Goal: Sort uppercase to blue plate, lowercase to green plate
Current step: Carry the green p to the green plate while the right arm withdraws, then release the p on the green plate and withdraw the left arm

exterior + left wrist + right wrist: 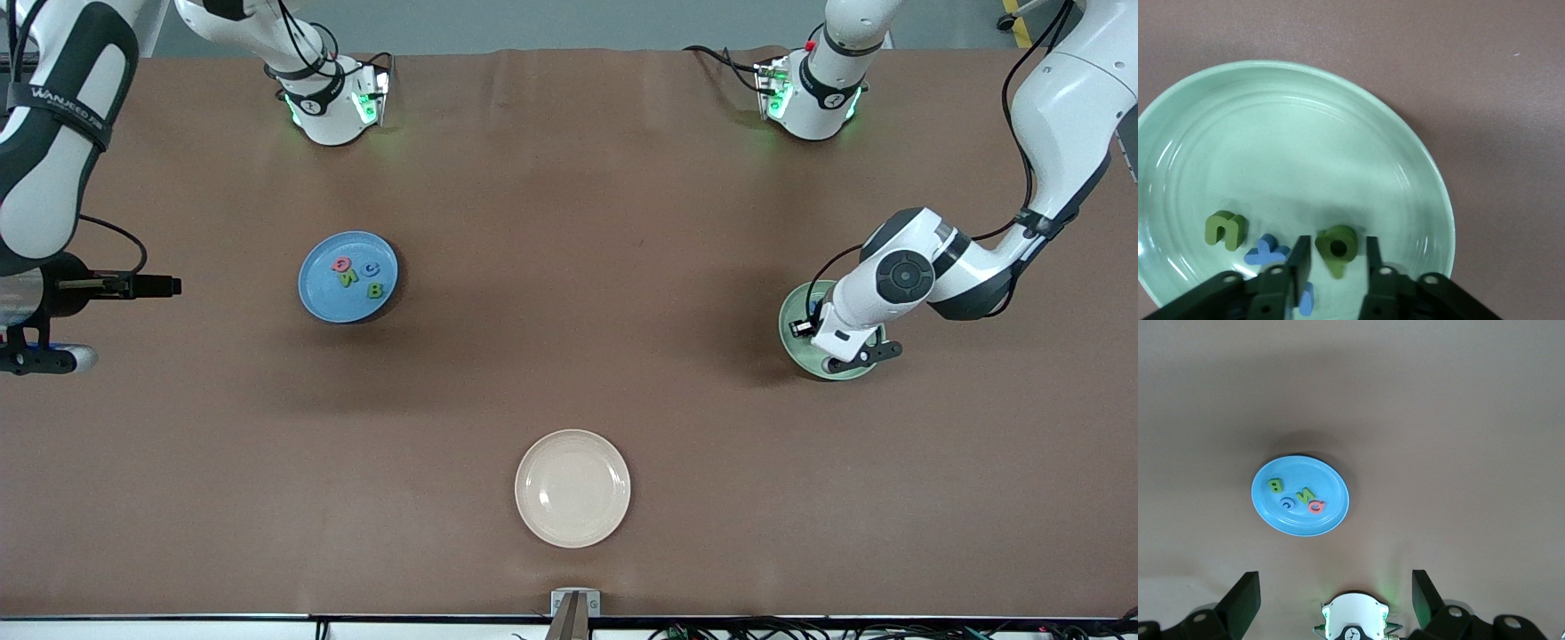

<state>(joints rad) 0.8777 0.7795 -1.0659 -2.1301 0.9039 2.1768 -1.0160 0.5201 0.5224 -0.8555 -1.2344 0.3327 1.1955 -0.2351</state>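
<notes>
Four capitals: red Q (340, 264), blue C (372, 270), green N (348, 277) and green B (376, 289) are lying in the glossy round blue plate (320, 293).
Pale mint-green plate (1338, 120): is holding green u (1225, 229), blue x (1266, 252), green p (1337, 248); another blue letter (1306, 298) is half hidden.
Left gripper (1335, 257): is hovering low over the green plate, fingers parted around the p.
Right gripper (1335, 600): is waiting high, fingers spread wide.
Cream round plate (573, 488): is sitting nearest the front camera.

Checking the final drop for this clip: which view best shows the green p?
The left wrist view: the green p lies on the green plate, between the left gripper fingers, which stand open. In the front view the left arm hides it. The right wrist view shows only the blue plate.
</notes>
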